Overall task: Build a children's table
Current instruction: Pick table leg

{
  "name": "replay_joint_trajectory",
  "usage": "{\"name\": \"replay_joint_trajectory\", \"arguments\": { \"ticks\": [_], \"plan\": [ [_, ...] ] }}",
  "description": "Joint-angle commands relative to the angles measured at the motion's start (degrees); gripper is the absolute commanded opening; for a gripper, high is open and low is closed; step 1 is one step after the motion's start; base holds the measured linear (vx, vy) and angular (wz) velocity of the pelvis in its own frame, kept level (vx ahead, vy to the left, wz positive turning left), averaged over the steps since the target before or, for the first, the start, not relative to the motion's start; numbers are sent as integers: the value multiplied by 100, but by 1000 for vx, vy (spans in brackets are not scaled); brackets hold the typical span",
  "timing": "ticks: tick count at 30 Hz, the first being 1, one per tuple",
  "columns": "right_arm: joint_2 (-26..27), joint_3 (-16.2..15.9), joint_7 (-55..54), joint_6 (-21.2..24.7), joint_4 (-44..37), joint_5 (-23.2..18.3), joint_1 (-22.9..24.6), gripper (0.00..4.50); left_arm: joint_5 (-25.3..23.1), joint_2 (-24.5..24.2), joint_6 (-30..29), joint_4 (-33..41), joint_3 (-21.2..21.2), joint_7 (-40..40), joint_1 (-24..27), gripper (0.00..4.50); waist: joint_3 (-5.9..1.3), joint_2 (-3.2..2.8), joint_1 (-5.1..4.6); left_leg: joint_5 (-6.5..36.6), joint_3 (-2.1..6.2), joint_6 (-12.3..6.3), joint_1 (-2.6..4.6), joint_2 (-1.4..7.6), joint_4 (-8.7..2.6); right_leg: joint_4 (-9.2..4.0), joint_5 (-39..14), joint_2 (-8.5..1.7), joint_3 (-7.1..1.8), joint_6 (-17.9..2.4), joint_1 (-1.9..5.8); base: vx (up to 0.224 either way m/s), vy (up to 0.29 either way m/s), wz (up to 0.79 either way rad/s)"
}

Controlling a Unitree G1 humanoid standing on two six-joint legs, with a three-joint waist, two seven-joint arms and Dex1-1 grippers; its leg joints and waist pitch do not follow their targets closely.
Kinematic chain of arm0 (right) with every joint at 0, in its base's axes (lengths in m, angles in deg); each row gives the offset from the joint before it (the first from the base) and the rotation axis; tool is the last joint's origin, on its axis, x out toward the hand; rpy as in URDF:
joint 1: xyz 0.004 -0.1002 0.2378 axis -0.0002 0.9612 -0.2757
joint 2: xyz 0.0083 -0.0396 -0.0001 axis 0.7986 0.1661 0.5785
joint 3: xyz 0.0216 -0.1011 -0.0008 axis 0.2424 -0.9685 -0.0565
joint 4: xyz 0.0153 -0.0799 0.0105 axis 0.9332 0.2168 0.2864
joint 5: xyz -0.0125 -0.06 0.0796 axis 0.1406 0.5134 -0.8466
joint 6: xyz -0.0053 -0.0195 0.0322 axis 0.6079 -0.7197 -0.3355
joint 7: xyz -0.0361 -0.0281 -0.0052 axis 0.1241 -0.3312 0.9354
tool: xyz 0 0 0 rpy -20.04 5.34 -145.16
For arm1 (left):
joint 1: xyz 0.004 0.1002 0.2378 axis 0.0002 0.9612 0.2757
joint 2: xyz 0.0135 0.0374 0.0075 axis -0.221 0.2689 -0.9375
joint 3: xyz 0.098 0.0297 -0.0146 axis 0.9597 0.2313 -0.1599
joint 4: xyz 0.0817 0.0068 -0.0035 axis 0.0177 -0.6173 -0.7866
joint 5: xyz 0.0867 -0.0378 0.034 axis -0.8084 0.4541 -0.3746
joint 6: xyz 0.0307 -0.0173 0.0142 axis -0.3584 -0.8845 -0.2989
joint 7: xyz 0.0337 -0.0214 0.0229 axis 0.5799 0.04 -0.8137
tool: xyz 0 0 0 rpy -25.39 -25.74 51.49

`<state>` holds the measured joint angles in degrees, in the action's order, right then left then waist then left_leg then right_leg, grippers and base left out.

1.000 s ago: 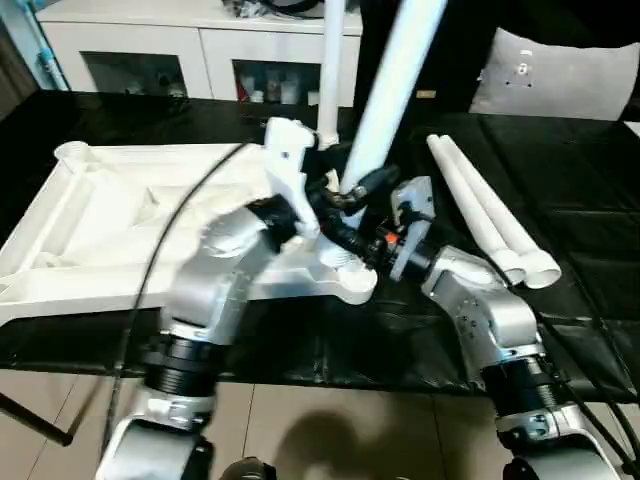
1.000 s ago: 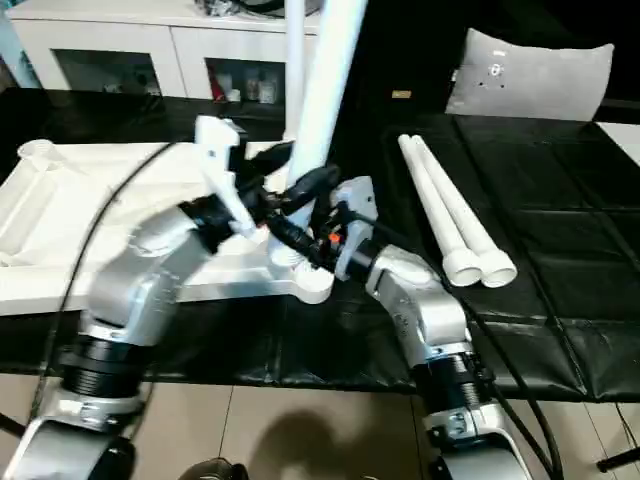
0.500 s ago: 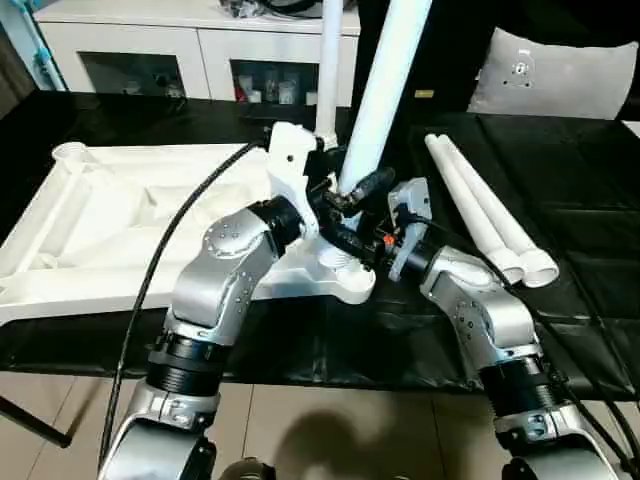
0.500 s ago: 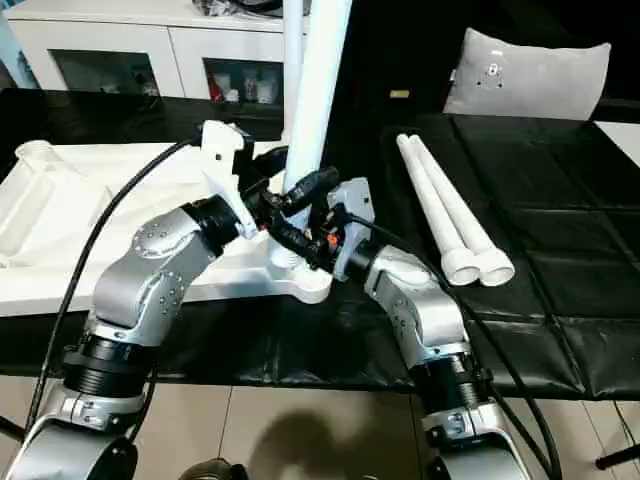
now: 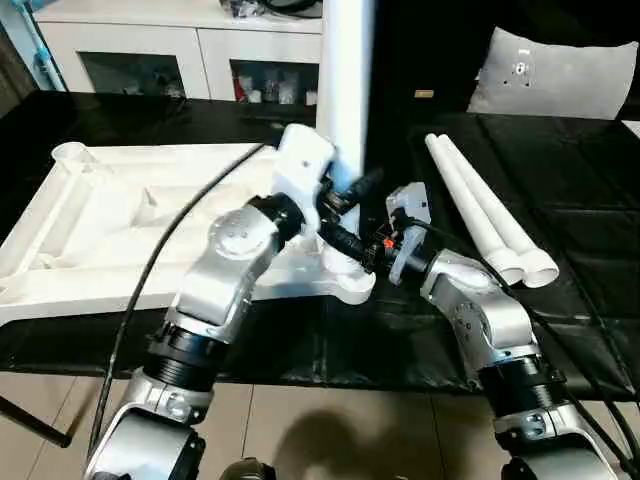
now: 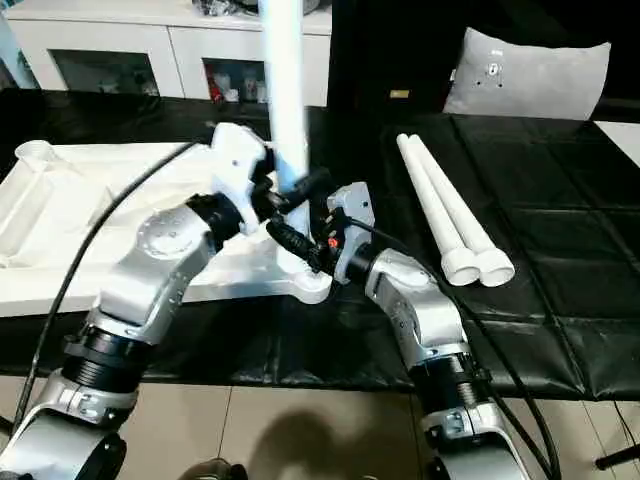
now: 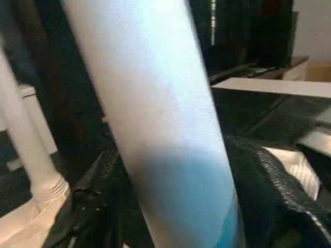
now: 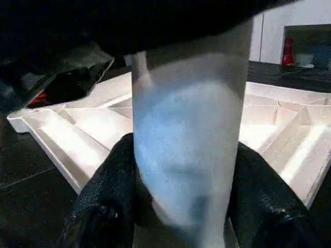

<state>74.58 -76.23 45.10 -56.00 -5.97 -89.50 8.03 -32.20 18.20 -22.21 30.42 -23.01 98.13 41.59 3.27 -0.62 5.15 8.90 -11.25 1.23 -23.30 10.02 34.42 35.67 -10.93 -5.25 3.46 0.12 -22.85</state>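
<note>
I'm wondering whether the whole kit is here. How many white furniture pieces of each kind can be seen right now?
White ribbed rectangular plastic tabletop: 1
White tapered plastic tube legs standing upright: 2
White tapered plastic tube legs lying on the black table: 2
Total: 5

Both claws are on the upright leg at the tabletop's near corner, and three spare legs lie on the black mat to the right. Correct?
Not quite: two spare legs lie there, per the right eye view. Both claws are on the upright leg at the tabletop corner.
</note>
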Motion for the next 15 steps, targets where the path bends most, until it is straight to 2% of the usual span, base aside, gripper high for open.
{"name": "replay_joint_trajectory", "arguments": {
  "ticks": [1, 3, 6, 9, 15],
  "plan": [
    [-53, 20, 142, -135, -142, -29, -44, 193, -399, -272, -41, -266, -197, -165, -36, 255, -424, 8, -1, 1494, 174, 109, 174, 308, -442, -435, -953, -324, -236, -1022, 221, 0, 0, 0],
    [-53, 22, 146, -137, -127, -30, -54, 193, -376, -264, -31, -281, -218, -165, -37, 246, -420, 20, -1, 1530, 168, 113, 180, 308, -440, -446, -1029, -333, -239, -1032, 216, 0, 0, 0],
    [-41, 15, 140, -155, -96, -9, -62, 193, -26, -94, -106, -196, -343, -53, 12, 237, -416, 15, 0, 1557, 165, 122, 181, 307, -440, -452, -1118, -332, -241, -1040, 209, 0, 0, 0],
    [-41, 21, 137, -169, -67, 2, -82, 193, 33, -39, -95, -179, -327, -72, 28, 232, -416, 25, 2, 1545, 164, 111, 176, 305, -440, -450, -1101, -330, -240, -1047, 210, 0, 0, 0],
    [-42, 35, 91, -204, -44, 35, -95, 193, -498, -310, 311, -247, 56, -91, 29, 224, -415, 22, 1, 1566, 175, 91, 182, 315, -450, -465, -1149, -328, -243, -963, 202, 0, 0, 0]
  ]
}}
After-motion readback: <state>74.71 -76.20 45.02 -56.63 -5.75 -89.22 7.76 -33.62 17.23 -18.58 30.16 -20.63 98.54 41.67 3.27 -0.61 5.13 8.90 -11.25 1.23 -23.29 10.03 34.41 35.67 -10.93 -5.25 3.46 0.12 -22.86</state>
